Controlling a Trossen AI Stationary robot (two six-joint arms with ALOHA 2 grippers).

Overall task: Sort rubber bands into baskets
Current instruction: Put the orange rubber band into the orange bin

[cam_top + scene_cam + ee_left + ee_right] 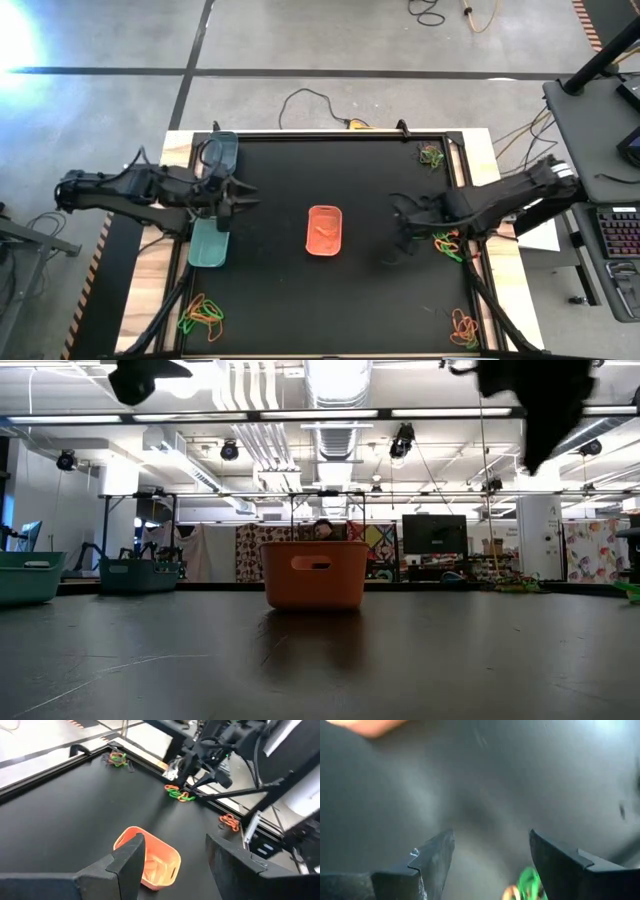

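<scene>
The right arm is reaching in from the table's right edge, and the right gripper (408,222) is hanging above the black mat (380,290), between the orange basket (325,230) and a small heap of green and orange bands (447,243) near the right edge. In the right wrist view its jaws are standing apart with nothing held between them; mat is showing in the gap, and a green and orange band (526,886) is showing low in the gap, beside the right-hand finger.

The left arm is stretching in from the left, and the left gripper (240,199) is hovering between the dark basket (221,152) and the teal basket (209,245). Its jaws are also standing apart and empty; in the left wrist view the orange basket is sitting beyond them, partly behind one finger (131,860).

The orange basket is sitting at the mat's centre with something orange lying inside. More band heaps are lying at the far right corner (431,155), the near right corner (463,328) and the near left corner (201,313).
</scene>
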